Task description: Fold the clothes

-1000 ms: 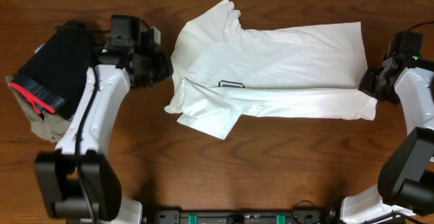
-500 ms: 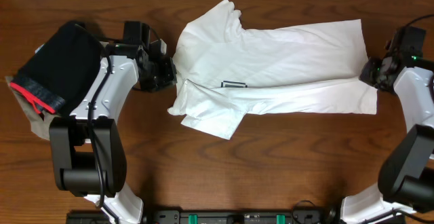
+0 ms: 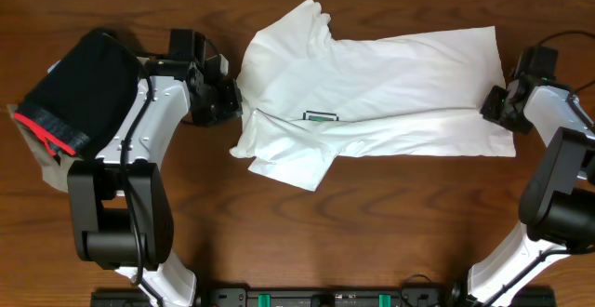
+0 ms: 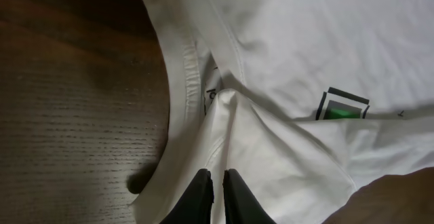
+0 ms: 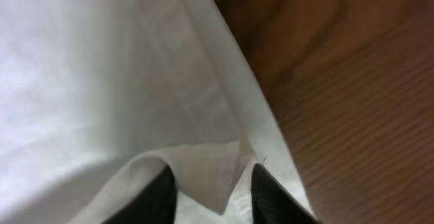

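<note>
Cloth first: a white short-sleeved T-shirt (image 3: 390, 74) with a small green-and-grey square graphic (image 3: 321, 116) on the chest is spread lengthwise across the middle of the dark wooden desk (image 3: 400, 233), collar end to the left and hem to the right. Its near long edge is doubled over toward the centre line, so that the graphic is partly covered and one sleeve (image 3: 288, 167) is left pointing toward the front of the desk. The lengthwise fold is judged to be begun but not finished.

At the collar end, the left gripper (image 3: 229, 102) is held raised over the shoulder. In the left wrist view its fingers are seen pressed nearly together with no fabric caught between them. The cloth is yet to be pinched there, presumably so that the folded layer can be drawn taut or carried over.

At the hem end, the right gripper (image 3: 493, 108) is placed over the corner of the folded layer. Its fingers are spread, and a small turned-up corner of cloth is seen lying between them without being clamped. Both ends are attended at once, it is judged, so that the fold line can be held straight.

Well apart at the far left, a folded black garment (image 3: 79, 79) with a red-pink band (image 3: 45, 128) is stacked on a tan folded garment (image 3: 45, 169) — neither is touched.
</note>
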Controlling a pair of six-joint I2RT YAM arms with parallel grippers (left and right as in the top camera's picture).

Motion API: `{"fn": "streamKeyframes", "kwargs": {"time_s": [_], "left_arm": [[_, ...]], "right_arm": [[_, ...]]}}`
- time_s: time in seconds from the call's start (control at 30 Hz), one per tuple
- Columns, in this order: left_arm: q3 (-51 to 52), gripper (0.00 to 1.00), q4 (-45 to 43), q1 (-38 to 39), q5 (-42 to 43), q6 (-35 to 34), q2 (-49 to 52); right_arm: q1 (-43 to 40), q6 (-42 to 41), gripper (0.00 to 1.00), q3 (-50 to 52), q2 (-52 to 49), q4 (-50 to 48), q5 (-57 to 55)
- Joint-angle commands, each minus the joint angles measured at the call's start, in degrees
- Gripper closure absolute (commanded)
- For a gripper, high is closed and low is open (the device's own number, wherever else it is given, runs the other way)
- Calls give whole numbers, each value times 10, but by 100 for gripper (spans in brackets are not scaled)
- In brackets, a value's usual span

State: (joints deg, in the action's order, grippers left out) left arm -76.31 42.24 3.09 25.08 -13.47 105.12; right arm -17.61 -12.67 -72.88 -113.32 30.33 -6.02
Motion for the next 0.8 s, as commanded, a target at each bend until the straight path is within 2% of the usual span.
{"fn": "streamKeyframes", "kwargs": {"time_s": [0.0,0.37,0.5,0.6,0.63,0.77], "left_arm": [[0,89,4,-1,0,1,-2],[0,88,16,-1,0,1,-2],[0,83,20,-1,12,1,-2],[0,83,20,-1,15,1,-2],[0,79,20,-1,15,1,-2],[0,78,19,2,15,1,-2]], "right_arm": [[3,0,63,0,10,-3,-27],[3,0,65,-1,101,42,-36],[4,-1,72,0,111,81,-23],[4,-1,83,10,101,90,-5],[4,-1,86,16,97,90,0],[4,-2,89,37,72,82,5]]}}
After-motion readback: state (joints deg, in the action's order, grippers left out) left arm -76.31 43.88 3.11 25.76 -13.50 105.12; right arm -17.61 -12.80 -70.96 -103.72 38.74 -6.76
